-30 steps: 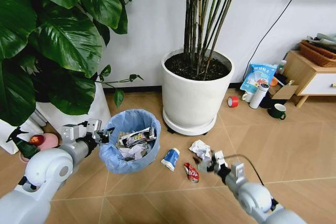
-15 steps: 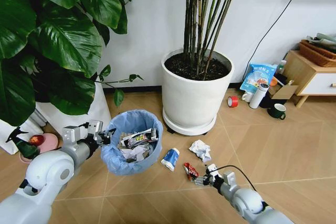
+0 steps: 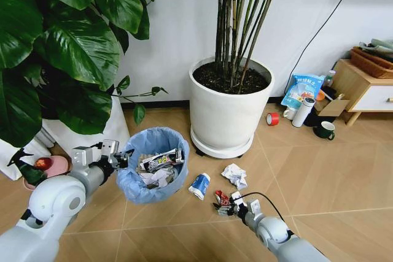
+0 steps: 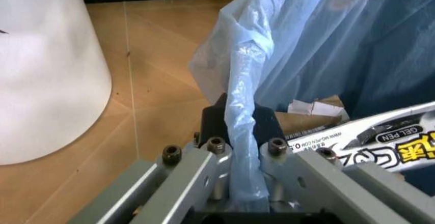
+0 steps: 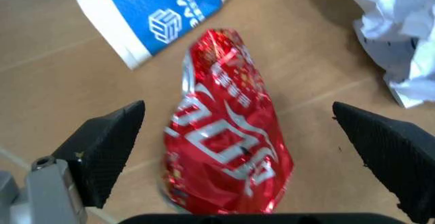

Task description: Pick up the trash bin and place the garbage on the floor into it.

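On the floor (image 3: 319, 170), the right gripper (image 5: 238, 152) sits wide open around the red wrapper (image 5: 227, 142), ready to squeeze; the left gripper (image 4: 241, 147) holds the trash bin (image 3: 153, 164)

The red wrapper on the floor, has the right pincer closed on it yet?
No, the right pincer stands wide open around the red wrapper, which lies on the floor.

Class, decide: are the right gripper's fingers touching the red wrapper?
Apart. The right wrist view shows floor between each of the fingers and the red wrapper.

"GEL PEN" on white pen package (image 4: 380, 137) inside trash bin (image 4: 326, 40)
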Motion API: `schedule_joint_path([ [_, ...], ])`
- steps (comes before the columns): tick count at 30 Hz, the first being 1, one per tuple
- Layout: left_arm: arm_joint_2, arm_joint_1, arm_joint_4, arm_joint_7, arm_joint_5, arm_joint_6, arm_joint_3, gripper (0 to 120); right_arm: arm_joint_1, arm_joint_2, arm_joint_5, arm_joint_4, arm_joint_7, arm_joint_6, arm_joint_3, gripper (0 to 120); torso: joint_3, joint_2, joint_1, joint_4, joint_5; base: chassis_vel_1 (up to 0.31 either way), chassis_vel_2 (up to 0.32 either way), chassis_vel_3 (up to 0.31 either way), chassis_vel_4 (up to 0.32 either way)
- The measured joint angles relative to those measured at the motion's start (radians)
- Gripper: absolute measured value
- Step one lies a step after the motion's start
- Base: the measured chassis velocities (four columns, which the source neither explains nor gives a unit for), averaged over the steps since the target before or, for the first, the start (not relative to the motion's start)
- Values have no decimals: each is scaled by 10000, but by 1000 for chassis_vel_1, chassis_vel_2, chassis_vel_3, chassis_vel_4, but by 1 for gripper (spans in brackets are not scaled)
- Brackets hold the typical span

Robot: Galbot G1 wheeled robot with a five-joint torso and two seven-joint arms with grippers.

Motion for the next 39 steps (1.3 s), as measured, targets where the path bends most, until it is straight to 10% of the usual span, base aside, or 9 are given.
schedule_joint_path([
  [14,-116,-114,50,-18,94,0,238,0,68,301,-130,-623,-33,159,134,99,0,0,0,0,2,0,0,0,0],
  [28,-151,-105,-29,-41,168,0,288,0,300,504,-180,-1129,-74,403,171,48,-3,1,-1,2,2,0,0,0,0],
  [39,-176,-115,-29,-40,171,0,288,0,228,411,-111,-1037,-43,424,317,43,-1,1,0,1,3,0,0,0,0],
])
